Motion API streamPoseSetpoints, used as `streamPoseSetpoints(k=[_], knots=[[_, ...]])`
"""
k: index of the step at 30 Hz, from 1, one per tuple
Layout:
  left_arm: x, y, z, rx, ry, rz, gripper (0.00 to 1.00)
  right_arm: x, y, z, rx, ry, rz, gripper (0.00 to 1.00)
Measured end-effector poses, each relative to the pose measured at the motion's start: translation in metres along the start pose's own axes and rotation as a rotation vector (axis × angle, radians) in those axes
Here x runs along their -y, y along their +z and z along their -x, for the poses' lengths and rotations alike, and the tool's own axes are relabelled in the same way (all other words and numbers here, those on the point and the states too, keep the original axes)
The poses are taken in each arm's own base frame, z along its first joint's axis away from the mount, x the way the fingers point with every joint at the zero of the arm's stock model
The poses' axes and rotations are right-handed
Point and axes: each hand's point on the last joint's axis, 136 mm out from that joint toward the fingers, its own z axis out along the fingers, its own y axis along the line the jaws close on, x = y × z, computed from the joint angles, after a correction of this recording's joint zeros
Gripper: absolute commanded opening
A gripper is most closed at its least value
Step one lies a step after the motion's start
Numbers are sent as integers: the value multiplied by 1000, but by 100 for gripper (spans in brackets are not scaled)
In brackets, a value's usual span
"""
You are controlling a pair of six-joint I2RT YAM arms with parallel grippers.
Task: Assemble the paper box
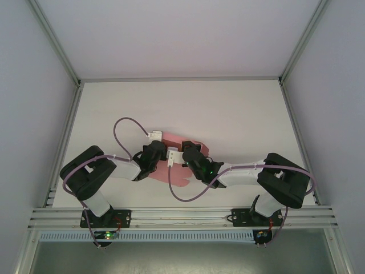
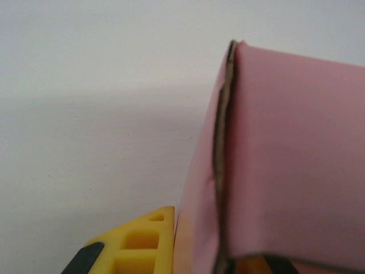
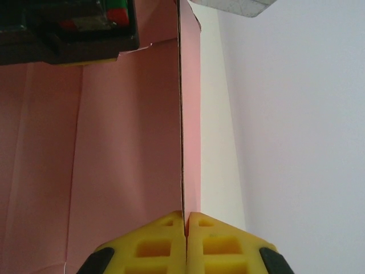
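The paper box (image 1: 178,174) is a pink card sheet, partly folded, lying mid-table between both arms. My left gripper (image 1: 158,155) grips it from the left. In the left wrist view the pink card (image 2: 285,154) stands folded up, its raw edge facing the camera. My left gripper (image 2: 211,245) is shut on it, with one yellow finger (image 2: 142,240) on the outside. My right gripper (image 1: 189,155) holds the right side. In the right wrist view its gripper (image 3: 186,220) is shut on a thin upright flap (image 3: 191,125) of the pink card (image 3: 114,160).
The white table (image 1: 228,114) is walled by an aluminium frame at the back (image 1: 177,79) and a rail (image 1: 182,216) at the near edge. A purple cable (image 1: 122,128) loops over the table behind the left wrist. The left gripper's body (image 3: 68,28) shows beyond the card.
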Motion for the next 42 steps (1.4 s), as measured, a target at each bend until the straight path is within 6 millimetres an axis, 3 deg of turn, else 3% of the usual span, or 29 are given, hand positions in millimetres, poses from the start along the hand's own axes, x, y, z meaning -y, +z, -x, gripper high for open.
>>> streamPoseSetpoints(k=[4,7,8,10,11,12,13,16,20,24,27,29,33,38,42], knots=[[-1,-7,-1,-12,1,-8,0,1,0,1,6,3,0,3],[-5,-17,-2,-22,31,-3,0,-1,0,1,5,7,5,37],[-8,-20,-2,-23,43,10,0,-3,0,-1,-1,9,16,54],[-10,-27,2,-17,56,21,0,-6,0,-4,-11,14,34,55],[-9,-31,6,-12,61,20,0,-6,-1,-4,-8,22,38,63],[-7,-34,8,-8,62,15,0,-2,-4,-2,5,37,38,88],[-6,-38,11,-3,61,8,0,3,-8,4,33,65,37,98],[-4,-48,21,17,40,-6,0,31,-30,21,143,170,3,98],[-5,-59,30,31,1,-12,0,76,-78,33,327,361,-81,98],[-7,-73,40,48,-39,-24,0,122,-126,27,480,600,-157,98],[-10,-78,40,43,-58,-23,0,157,-146,7,525,804,-227,98],[-11,-78,37,29,-60,-17,0,166,-147,-7,512,905,-246,98],[-11,-76,28,-4,-55,-16,0,161,-121,-28,392,1039,-206,98],[-9,-71,20,-40,-40,-16,0,140,-80,-50,200,1110,-134,98],[-9,-69,17,-49,-40,-13,0,115,-63,-55,124,1119,-59,98]])
